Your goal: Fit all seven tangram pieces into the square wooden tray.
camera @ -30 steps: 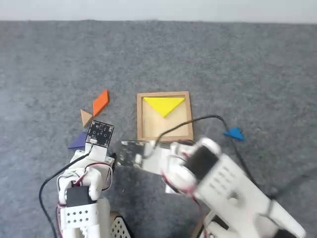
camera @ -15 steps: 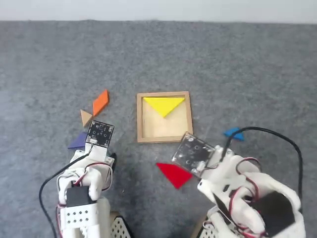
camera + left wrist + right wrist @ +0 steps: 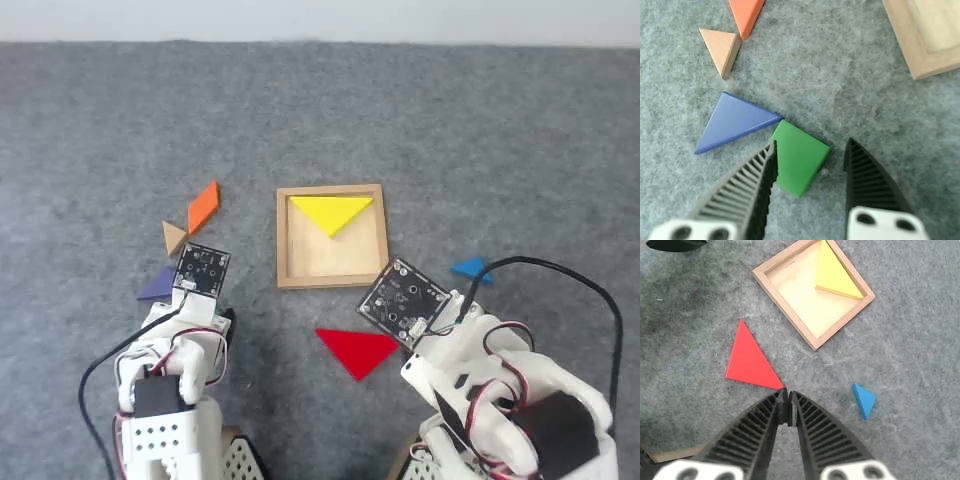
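**Desk:** What stage is the job at?

**Photographer:** Early, by my reading. One piece of seven is home: the yellow triangle lies in the far part of the square wooden tray, its long side against the rim. The other six lie on the grey bench.

**Desk:** Count them for me.

**Photographer:** Five triangles, one square, one parallelogram. The red triangle lies just in front of the tray. The small blue triangle sits off the tray's right corner. To the left are the orange parallelogram, the tan triangle, the dark blue triangle and the green square, whose corner touches the dark blue one's tip.

**Desk:** And the arms?

**Photographer:** The left pincer stands wide, one jaw on each side of the green square and nothing gripped. The right pincer is closed tight and empty, its tip just beside a corner of the red triangle.

**Desk:** Next move?

**Photographer:** Likely a pick of the red triangle by the right pincer. That calls for closing across its flat sides, then carrying it to the tray's bare floor.
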You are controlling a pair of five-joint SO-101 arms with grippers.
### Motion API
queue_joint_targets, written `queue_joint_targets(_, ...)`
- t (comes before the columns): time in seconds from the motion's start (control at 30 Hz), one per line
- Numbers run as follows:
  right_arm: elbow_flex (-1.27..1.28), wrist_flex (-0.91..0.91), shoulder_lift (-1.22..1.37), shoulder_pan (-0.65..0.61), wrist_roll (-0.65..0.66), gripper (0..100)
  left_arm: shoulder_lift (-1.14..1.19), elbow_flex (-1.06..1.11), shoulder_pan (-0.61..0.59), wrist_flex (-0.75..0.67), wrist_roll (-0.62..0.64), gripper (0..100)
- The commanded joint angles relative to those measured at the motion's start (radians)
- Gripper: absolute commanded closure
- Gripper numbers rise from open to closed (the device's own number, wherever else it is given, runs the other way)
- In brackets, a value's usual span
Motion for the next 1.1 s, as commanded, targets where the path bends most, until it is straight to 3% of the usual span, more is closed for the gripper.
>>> queue_joint_targets(0.0,-0.066,0.042,-0.005,0.018,-0.011,98.9,-0.014,-0.008,-0.003,-0.021,-0.009,80)
queue_joint_targets(0.2,-0.135,0.042,0.002,0.018,-0.011,98.7,-0.014,-0.008,-0.003,-0.021,-0.009,80)
queue_joint_targets(0.53,0.023,0.036,0.007,0.018,0.089,98.0,-0.014,-0.008,-0.003,-0.021,-0.009,80)
queue_joint_targets(0.67,0.218,-0.065,0.071,0.015,0.107,84.2,-0.014,-0.008,-0.003,-0.021,-0.009,80)
queue_joint_targets(0.8,0.227,-0.151,0.214,0.012,0.110,70.4,-0.014,-0.008,-0.003,-0.021,-0.009,80)
queue_joint_targets(0.93,0.229,-0.248,0.363,0.010,0.137,70.9,-0.014,-0.008,-0.003,-0.021,-0.009,80)
queue_joint_targets(1.07,0.232,-0.302,0.530,-0.074,0.152,71.5,-0.014,-0.008,-0.003,-0.021,-0.009,80)
